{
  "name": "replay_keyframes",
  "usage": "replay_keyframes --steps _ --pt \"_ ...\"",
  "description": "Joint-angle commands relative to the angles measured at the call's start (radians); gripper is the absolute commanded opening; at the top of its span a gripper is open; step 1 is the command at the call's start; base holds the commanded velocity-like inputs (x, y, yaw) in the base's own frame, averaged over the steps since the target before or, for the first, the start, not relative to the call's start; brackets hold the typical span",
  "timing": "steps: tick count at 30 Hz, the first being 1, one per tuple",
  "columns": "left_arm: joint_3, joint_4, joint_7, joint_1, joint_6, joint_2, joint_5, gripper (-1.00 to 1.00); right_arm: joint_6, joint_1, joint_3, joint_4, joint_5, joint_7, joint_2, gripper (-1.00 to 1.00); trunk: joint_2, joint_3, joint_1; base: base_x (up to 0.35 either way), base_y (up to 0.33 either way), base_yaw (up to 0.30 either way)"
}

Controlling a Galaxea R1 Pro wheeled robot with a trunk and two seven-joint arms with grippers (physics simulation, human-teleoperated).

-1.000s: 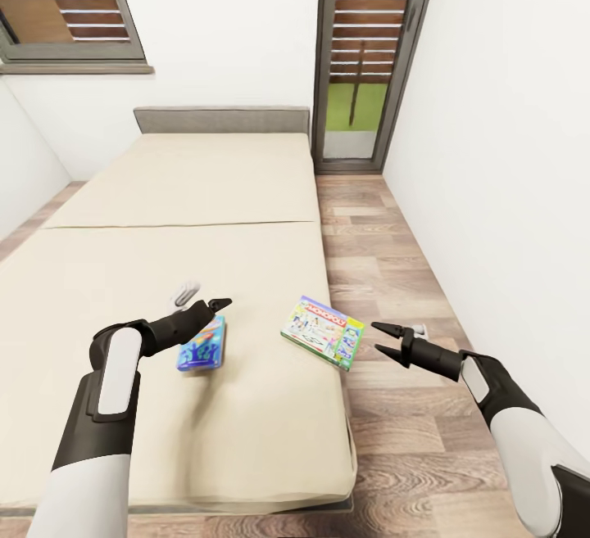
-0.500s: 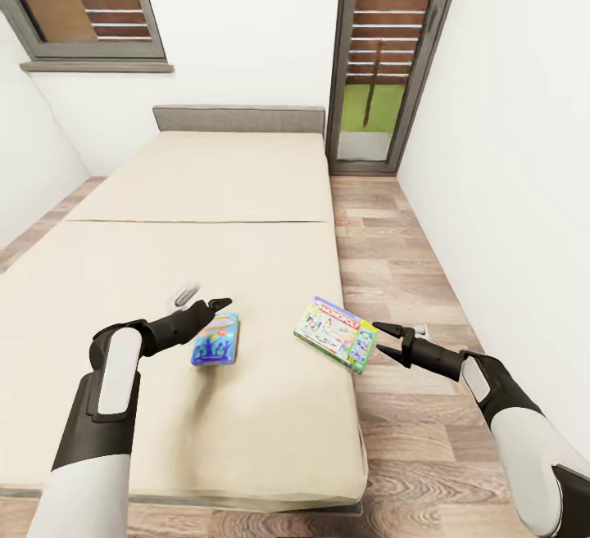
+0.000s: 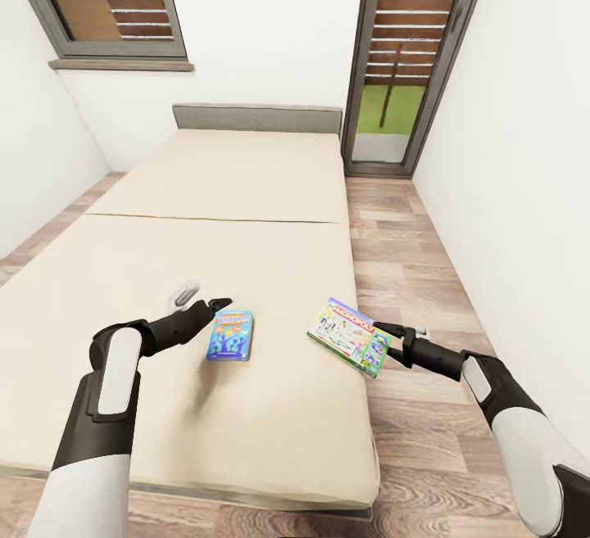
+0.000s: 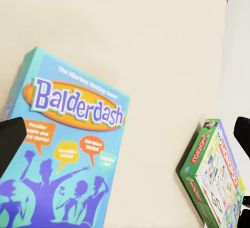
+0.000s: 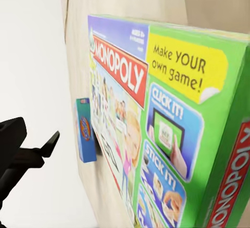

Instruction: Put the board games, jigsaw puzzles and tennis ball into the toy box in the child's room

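Observation:
Two board games lie on the beige bed (image 3: 221,194). A blue "Balderdash" box (image 3: 230,336) (image 4: 67,155) rests just beyond my left gripper (image 3: 215,306), which is open, with one finger (image 4: 10,140) beside the box. A green, red-edged "Monopoly" box (image 3: 351,336) (image 5: 166,118) sits at the bed's right edge. My right gripper (image 3: 383,339) is open, its fingertips at that box's near corner. Seen from the right wrist, the blue box (image 5: 86,129) stands farther off. The table, toy box, puzzles and tennis ball are out of view.
A strip of wood-plank floor (image 3: 410,276) runs between the bed and the white right wall (image 3: 524,194). A grey headboard (image 3: 258,117), a slatted window (image 3: 115,6) and a tall glazed door (image 3: 414,55) stand at the far end.
The whole view has shifted, so the camera moved; the arms hold their pose. The bed and both boxes now sit further right, and the Monopoly box has come up against my right fingertips.

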Motion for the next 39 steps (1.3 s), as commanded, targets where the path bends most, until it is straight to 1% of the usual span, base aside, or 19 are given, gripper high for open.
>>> replay_keyframes --steps 1,20,39 --pt "0.002 -0.001 0.010 -0.001 0.005 -0.001 0.011 1.00 0.004 -0.001 -0.003 0.000 0.000 0.002 -0.001 1.00 0.000 -0.001 0.000 0.000 0.000 0.033" --pt "0.002 -0.001 0.010 -0.001 0.005 -0.001 0.011 1.00 0.006 0.001 -0.005 0.000 0.000 0.002 -0.017 1.00 0.000 -0.001 0.000 0.000 0.000 0.011" --pt "0.002 -0.001 0.010 -0.001 0.005 -0.001 0.011 1.00 0.006 0.001 -0.004 0.001 0.000 0.002 -0.016 1.00 0.000 -0.001 0.000 0.000 0.000 0.000"
